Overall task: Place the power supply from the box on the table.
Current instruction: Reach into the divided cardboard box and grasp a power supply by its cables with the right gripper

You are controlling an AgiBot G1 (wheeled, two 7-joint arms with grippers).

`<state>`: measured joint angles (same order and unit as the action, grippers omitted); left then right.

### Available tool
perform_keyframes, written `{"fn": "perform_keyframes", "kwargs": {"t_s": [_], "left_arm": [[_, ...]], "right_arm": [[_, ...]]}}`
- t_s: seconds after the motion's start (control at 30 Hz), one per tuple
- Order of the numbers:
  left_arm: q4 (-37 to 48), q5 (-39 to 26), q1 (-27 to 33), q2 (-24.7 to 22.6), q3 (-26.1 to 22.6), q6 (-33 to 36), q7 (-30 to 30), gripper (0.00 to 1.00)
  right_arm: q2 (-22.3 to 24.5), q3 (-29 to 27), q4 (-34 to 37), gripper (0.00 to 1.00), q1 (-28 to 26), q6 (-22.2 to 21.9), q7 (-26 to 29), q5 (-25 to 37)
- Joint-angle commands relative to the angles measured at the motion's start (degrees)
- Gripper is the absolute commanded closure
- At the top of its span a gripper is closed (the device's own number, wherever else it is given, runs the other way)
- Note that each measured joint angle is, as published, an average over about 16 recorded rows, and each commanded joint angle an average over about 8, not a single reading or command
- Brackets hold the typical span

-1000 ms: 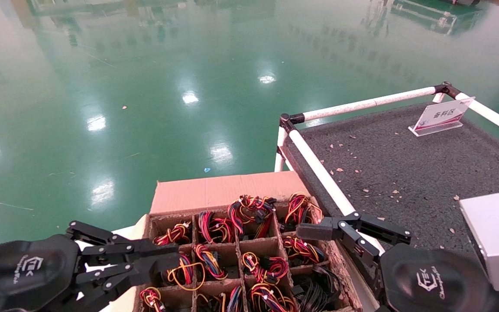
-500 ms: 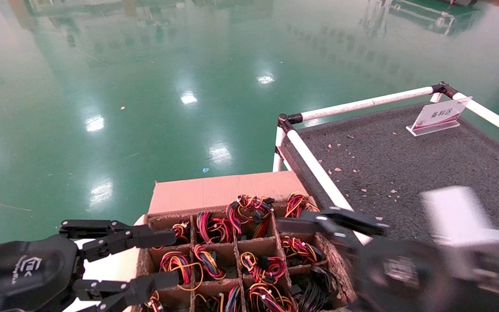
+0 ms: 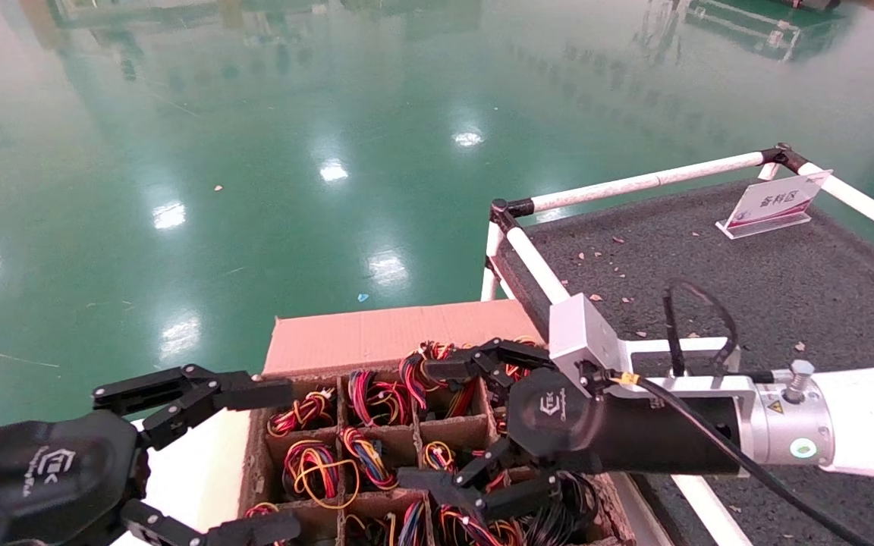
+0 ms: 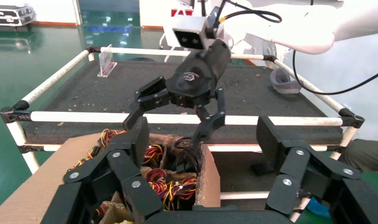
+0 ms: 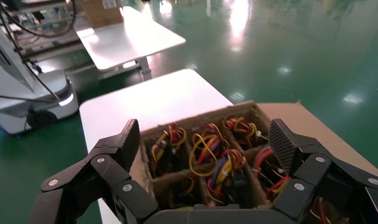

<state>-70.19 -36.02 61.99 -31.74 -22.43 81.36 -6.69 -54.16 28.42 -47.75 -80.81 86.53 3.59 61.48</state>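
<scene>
The box (image 3: 376,334) is a brown carton with a cardboard grid, and its cells hold bundles of red, yellow and black wires (image 3: 365,455). The power supply bodies are hidden down in the cells. My right gripper (image 3: 444,425) hangs open over the box's right-hand cells with nothing between its fingers. In the right wrist view its own gripper (image 5: 205,140) spans several wire-filled cells (image 5: 224,163). My left gripper (image 3: 262,462) stands open at the box's left edge, holding nothing. The dark grey table (image 3: 710,280) lies right of the box.
White pipes with black corner joints (image 3: 536,262) edge the table, which bears a small white sign (image 3: 774,203) and scattered chips. A white surface (image 3: 194,462) sits left of the box. Green floor lies beyond. In the left wrist view the right gripper (image 4: 166,130) hovers above the box (image 4: 208,177).
My right arm has swung left from the box's right edge to over its cells, with its fingers spread wide. My left gripper has opened from nearly shut.
</scene>
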Motion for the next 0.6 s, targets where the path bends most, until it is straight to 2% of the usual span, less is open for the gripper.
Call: {"fn": "perform_keyframes", "kwargs": {"t_s": [0.03, 0.3, 0.6], "left_arm": [[0.0, 0.0, 0.0, 0.0, 0.0, 0.0, 0.0, 0.00], [0.0, 0.0, 0.0, 0.0, 0.0, 0.0, 0.0, 0.00], [0.0, 0.0, 0.0, 0.0, 0.0, 0.0, 0.0, 0.00]], "right_arm": [[-0.9, 0.6, 3.1, 0.00, -1.4, 0.6, -1.4, 1.1], [-4.1, 2.1, 13.1, 0.00, -5.8, -1.3, -7.2, 5.4], [-8.6, 3.1, 22.9, 0.00, -8.7, -6.1, -14.3, 8.5]]}}
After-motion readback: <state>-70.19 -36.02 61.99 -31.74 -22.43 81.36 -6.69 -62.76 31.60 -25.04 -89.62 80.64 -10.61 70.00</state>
